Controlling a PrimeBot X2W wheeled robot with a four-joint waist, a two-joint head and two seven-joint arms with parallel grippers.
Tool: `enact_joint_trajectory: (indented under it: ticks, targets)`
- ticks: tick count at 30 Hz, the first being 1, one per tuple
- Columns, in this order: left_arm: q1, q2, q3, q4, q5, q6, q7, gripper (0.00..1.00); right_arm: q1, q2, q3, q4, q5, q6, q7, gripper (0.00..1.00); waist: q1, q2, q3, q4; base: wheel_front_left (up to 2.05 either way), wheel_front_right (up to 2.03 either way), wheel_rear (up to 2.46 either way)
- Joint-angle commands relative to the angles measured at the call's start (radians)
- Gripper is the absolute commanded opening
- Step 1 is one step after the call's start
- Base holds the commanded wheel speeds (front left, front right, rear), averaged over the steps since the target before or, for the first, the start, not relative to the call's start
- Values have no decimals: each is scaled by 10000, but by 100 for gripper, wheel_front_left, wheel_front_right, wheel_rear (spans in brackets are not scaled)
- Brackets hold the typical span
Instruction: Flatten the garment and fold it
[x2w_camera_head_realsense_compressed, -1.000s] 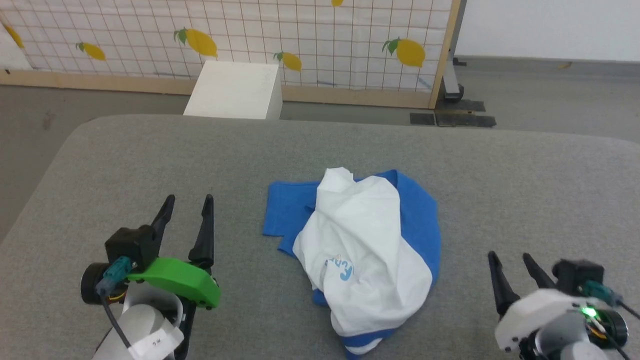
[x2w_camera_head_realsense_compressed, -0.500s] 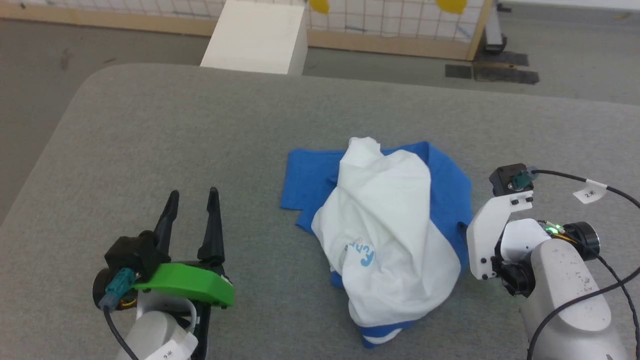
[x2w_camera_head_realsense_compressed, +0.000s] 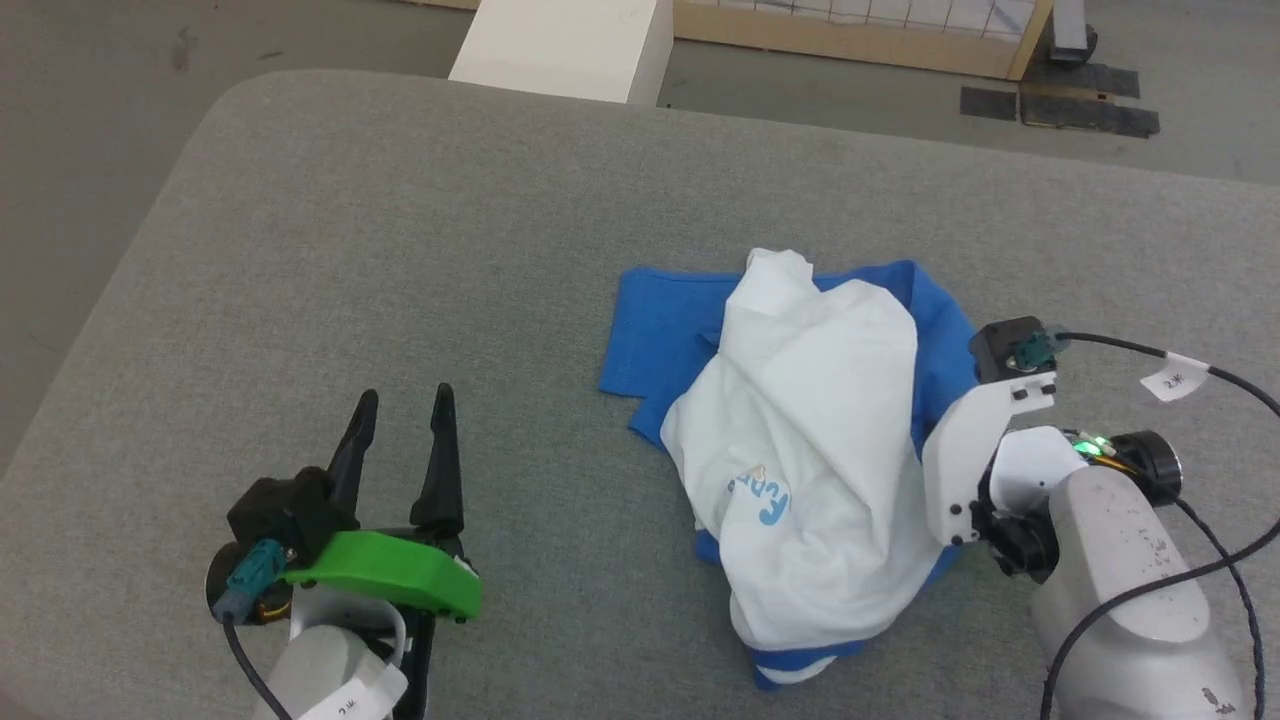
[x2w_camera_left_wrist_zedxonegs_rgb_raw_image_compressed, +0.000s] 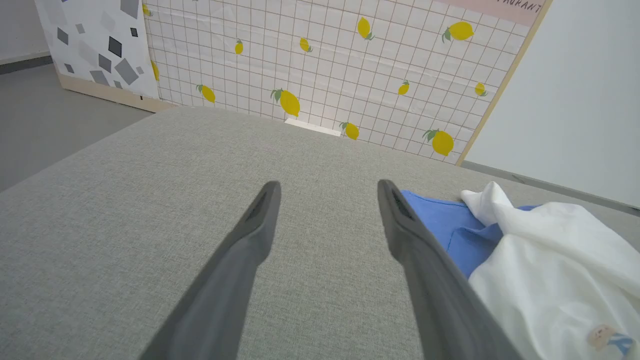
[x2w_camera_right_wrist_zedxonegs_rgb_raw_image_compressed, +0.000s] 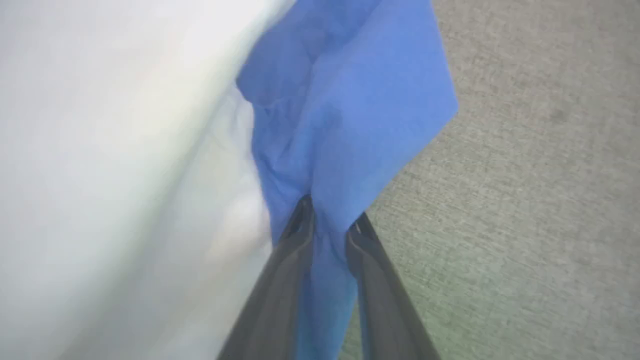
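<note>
The garment (x2w_camera_head_realsense_compressed: 810, 440), a white T-shirt with blue sleeves and a light-blue logo, lies crumpled in a heap right of centre on the grey padded table (x2w_camera_head_realsense_compressed: 400, 250). My right arm (x2w_camera_head_realsense_compressed: 975, 450) leans over the heap's right edge, and its fingers are hidden there. In the right wrist view my right gripper (x2w_camera_right_wrist_zedxonegs_rgb_raw_image_compressed: 330, 215) is shut on a fold of the garment's blue cloth (x2w_camera_right_wrist_zedxonegs_rgb_raw_image_compressed: 345, 115). My left gripper (x2w_camera_head_realsense_compressed: 405, 400) stands open over bare table, well left of the heap. In the left wrist view the left gripper (x2w_camera_left_wrist_zedxonegs_rgb_raw_image_compressed: 328, 185) holds nothing and the garment (x2w_camera_left_wrist_zedxonegs_rgb_raw_image_compressed: 550, 260) lies to its right.
A white box (x2w_camera_head_realsense_compressed: 565, 45) stands on the floor past the table's far edge. Beside it are a wood-framed panel (x2w_camera_head_realsense_compressed: 860, 35) and black floor plates (x2w_camera_head_realsense_compressed: 1060, 105). The table's rounded left edge drops to grey floor. A cable (x2w_camera_head_realsense_compressed: 1200, 380) trails from the right arm.
The head camera has tilted down. My right arm swung from the lower right to the garment's right edge and its fingers closed on blue cloth. The left gripper has stayed open in place.
</note>
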Motion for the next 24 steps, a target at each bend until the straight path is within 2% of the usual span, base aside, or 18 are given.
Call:
enact_joint_trajectory:
  ticks: [1,7,13,16,19,20,24]
  targets:
    - [58,-64,72,60,175,-78,-35,100,48,32,-149,-32,114,-13,-332,0,0,0,-243,-222,0,0,0]
    - [166,-108,272,234,382,-249,-35,100,239,-142,-1820,-1458,197,-13,-1642,0,0,0,-748,-627,0,0,0]
    - [304,-191,371,337,422,-355,-35,100,1665,-246,-4152,-2585,-118,-13,-1210,0,0,0,-1047,-980,0,0,0]
    - [363,-224,418,380,414,-401,-35,100,2562,-101,-4433,-2736,-27,-13,-618,0,0,0,-1105,-1128,0,0,0]
    - [396,-240,460,419,395,-446,-35,100,3022,-7,-4312,-2938,361,-13,-554,2,0,0,-1094,-1246,0,0,0]
    - [384,-246,460,448,396,-461,-35,100,3122,9,-4231,-3054,501,-13,-686,100,0,0,-1099,-1269,0,0,0]
    - [329,-289,421,560,347,-524,-36,100,3256,26,-4539,-3509,1193,-13,-1838,100,0,0,-1177,-1243,0,0,0]
